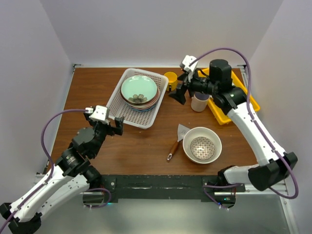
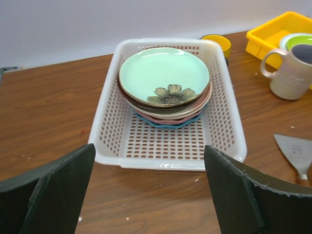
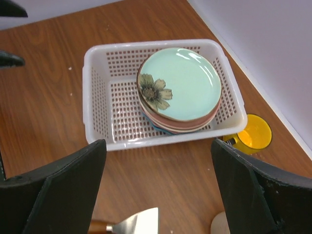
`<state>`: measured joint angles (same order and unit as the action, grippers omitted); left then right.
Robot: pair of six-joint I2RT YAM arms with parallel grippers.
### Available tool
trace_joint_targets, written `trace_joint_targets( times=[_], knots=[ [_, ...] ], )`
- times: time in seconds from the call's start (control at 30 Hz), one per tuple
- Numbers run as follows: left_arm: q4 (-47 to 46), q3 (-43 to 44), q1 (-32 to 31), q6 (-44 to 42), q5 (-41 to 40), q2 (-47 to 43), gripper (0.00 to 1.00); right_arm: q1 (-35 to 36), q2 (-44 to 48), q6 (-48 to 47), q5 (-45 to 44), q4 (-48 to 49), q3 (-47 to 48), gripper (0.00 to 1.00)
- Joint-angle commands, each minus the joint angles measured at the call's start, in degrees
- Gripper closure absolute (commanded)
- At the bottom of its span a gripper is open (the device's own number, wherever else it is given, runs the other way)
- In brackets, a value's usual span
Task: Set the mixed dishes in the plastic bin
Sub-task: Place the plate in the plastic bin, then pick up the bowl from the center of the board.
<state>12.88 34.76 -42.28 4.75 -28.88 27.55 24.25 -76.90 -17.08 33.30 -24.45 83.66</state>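
Inside the plastic bin (image 1: pixel 127 113), the stacked plates (image 1: pixel 140 90) occupy the far end. Outside it, the yellow mug (image 1: pixel 170 78), cream mug (image 1: pixel 199 102) and large bowl (image 1: pixel 202 144) stand on the worktop (image 1: pixel 92 92). The left gripper (image 2: pixel 148 195) and right gripper (image 3: pixel 158 190) are both spread and hold nothing.

Pale green flower-printed plate (image 2: pixel 164 73), white bin (image 2: pixel 105 124)

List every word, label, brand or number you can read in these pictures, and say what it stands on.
No text can be read anywhere.
Faint marks on the cream mug, if lettering, are too blurred to read.
The pale green plate in the plastic bin shows only a flower.
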Motion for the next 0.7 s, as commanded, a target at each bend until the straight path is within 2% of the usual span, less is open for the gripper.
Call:
trace_joint_targets(
  times=[0.0,0.3,0.47,0.67],
  knots=[
    [-3.7,-0.3,0.5,2.7,4.4,0.4,0.01,-3.4,3.7,-6.2,5.5,-3.4,-3.4,0.06],
    [-5.8,-1.3,0.6,9.0,11.7,1.4,0.01,-13.8,12.5,-5.9,15.2,-4.3,-13.6,0.03],
    [-8.3,-3.0,0.6,13.7,18.1,1.3,0.01,-18.0,18.6,-5.4,18.6,-1.0,-20.4,0.02],
    [-10.8,-3.1,0.6,19.3,25.3,3.1,0.01,-23.4,21.5,-3.7,22.6,1.8,-25.8,0.02]
  ],
)
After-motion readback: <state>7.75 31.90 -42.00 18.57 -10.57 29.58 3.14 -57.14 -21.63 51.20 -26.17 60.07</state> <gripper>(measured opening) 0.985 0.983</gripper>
